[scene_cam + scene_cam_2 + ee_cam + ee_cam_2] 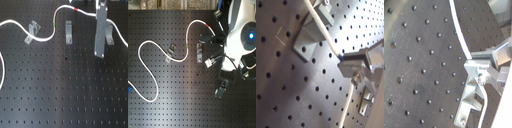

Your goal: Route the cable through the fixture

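End effector (358, 62) looks clamped on the cable (42, 35) in both wrist views: cord runs straight into the metal fingers (479, 67) and out the other side, no gap visible, so I judge it gripped. In the first exterior view the end effector sits at the back right of the perforated desk (65, 95), with the cord coming in over the red band (76, 9). From there the cable arches behind the middle clip (68, 31), dips past the green band (53, 24), runs by the left clip (33, 31), then loops off the first exterior view's left. A third clip (108, 34) stands just beside the end effector; whether the cord is seated in any clip cannot be told. Step in hand, as I read it: carrying the gripped section into a clip slot. To do it well: keep the cord taut but not yanked, line it up with the slot opening, lower straight in, and watch the slack upstream doesn't drag the cord away from the other clips.
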You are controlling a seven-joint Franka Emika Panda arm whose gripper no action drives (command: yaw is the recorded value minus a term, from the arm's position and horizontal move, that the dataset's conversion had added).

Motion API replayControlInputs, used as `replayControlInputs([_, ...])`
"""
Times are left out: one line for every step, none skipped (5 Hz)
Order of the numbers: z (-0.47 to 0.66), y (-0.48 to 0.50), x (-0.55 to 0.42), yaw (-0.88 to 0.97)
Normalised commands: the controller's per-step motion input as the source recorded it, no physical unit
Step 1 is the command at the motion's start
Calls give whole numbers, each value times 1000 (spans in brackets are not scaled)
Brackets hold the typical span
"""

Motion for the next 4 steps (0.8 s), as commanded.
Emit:
replayControlInputs([96,410,94,-154])
replayControlInputs([153,489,107,-237])
replayControlInputs([184,145,20,-123])
replayControlInputs([391,37,-2,-100])
